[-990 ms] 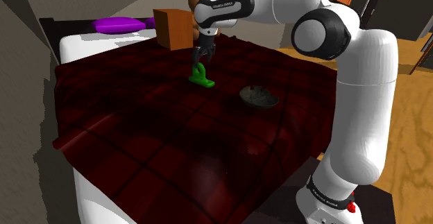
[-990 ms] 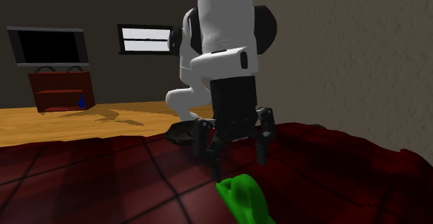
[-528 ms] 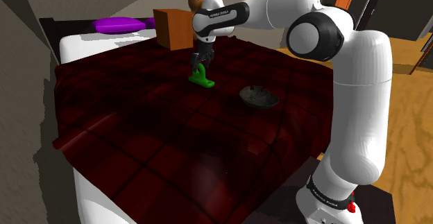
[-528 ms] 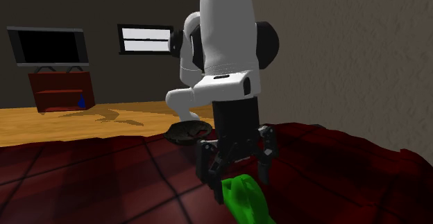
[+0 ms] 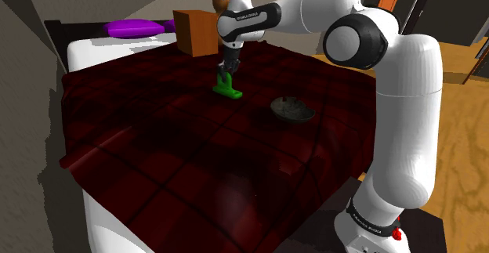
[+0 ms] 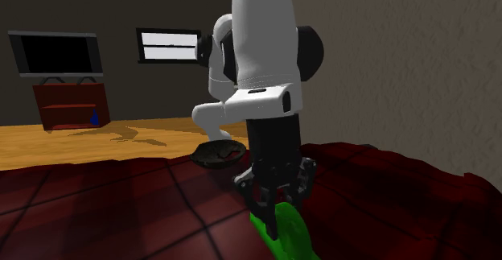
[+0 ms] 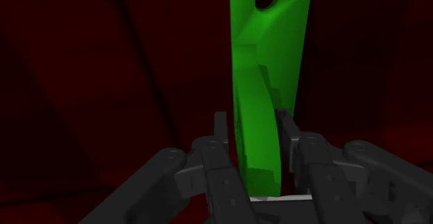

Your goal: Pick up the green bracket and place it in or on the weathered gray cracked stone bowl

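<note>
Our wrist view finds the black gripper [image 7: 253, 129] around the upright leg of the green bracket [image 7: 267, 63], a finger on each side but not yet clamped. The bracket's foot lies on the dark red checked bedcover [image 5: 157, 134], near the bed's far edge and just in front of a brown box [image 5: 196, 31]. The dark grey bowl [image 5: 292, 110] sits apart from it, toward the bed's edge beside the stand.
</note>
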You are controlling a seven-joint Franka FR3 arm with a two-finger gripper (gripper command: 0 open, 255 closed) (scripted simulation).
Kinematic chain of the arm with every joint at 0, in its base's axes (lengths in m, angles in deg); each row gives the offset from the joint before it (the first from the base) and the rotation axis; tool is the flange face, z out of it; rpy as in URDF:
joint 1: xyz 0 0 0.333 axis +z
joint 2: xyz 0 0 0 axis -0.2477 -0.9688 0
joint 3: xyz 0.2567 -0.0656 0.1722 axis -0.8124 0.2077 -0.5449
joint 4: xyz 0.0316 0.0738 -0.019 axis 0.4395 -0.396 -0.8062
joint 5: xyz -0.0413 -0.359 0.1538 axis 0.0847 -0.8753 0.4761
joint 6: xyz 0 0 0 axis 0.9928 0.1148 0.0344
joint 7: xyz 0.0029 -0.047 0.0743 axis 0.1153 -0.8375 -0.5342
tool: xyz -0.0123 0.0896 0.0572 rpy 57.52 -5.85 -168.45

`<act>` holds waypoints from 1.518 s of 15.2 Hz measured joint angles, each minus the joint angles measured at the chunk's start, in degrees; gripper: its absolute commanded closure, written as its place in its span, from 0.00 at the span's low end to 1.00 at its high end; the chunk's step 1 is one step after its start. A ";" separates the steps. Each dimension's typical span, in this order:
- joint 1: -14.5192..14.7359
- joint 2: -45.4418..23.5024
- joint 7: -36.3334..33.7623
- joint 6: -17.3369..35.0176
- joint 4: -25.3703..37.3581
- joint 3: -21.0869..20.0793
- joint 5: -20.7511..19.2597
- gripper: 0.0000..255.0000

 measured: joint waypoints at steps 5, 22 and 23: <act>-0.03 0.08 0.02 0.07 -0.08 0.04 -0.02 1.00; -0.41 -0.01 -0.75 -9.94 10.01 0.21 -0.34 1.00; -0.51 -0.22 -0.77 -10.92 11.18 0.23 -0.32 1.00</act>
